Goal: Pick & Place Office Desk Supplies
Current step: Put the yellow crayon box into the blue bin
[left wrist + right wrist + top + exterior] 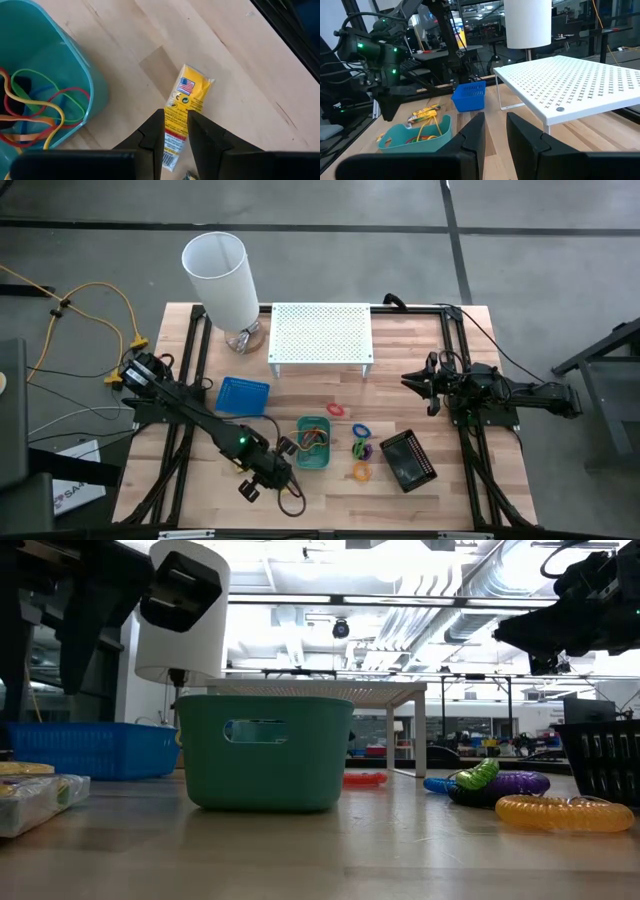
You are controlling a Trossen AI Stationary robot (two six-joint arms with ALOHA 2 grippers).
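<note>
Wooden table carried a green tray of coloured rubber bands, a blue tray beside it, coloured rings and a black tray toward the right, with a white lamp and a white perforated shelf at the back. Left tool hovered near the table's front edge just beside the green tray, fingers released with a narrow gap straddling a yellow-and-white packet lying flat on the wood. Right tool waited raised at the right side, fingers apart, grasping nothing.
</note>
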